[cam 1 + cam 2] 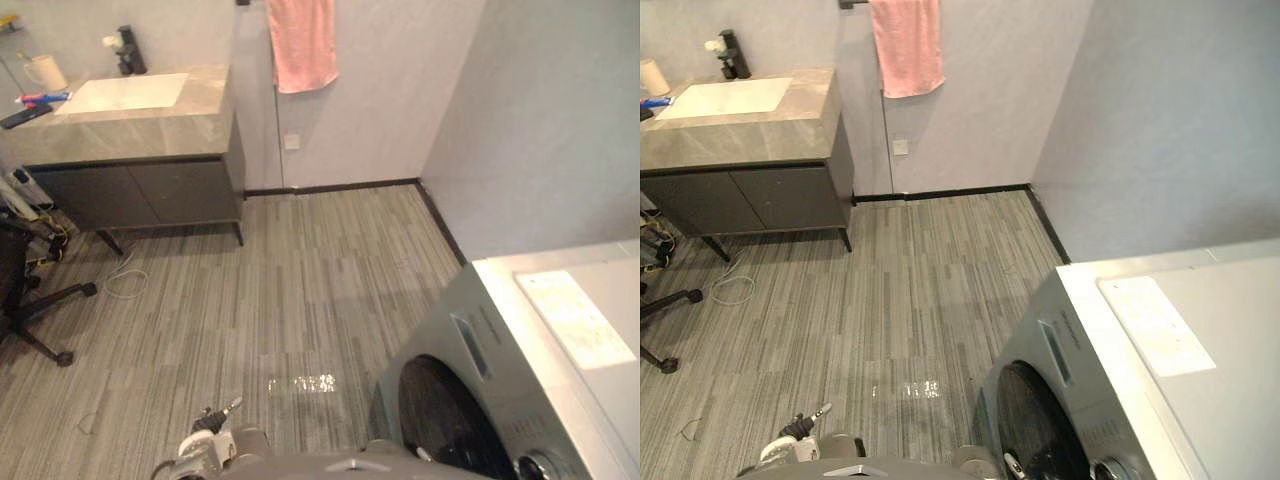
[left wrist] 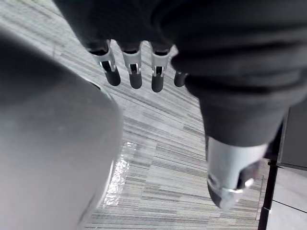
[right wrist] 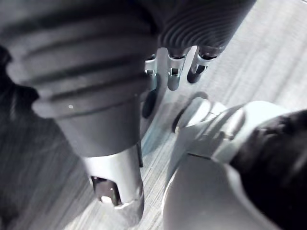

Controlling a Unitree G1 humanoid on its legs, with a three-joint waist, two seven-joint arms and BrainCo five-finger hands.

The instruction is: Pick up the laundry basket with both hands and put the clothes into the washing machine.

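Bathroom floor (image 1: pixel 300 280), eye-view washing machine (image 1: pixel 470 340), wrist-view left hand (image 2: pixel 133 64), right hand (image 3: pixel 172 76) slack

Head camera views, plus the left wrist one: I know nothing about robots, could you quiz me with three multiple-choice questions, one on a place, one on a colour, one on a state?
1. Where is the washing machine in the head views?
A) lower right
B) upper left
C) against the far wall

2. What colour is the towel hanging on the wall?
A) blue
B) pink
C) white

3. How is the robot's left hand?
A) curled round a basket handle
B) pinching cloth
C) fingers straight, holding nothing

1 A: its grey body sits in the lower right corner.
2 B: it hangs pink beside the sink counter.
3 C: straight fingers point over the striped floor.
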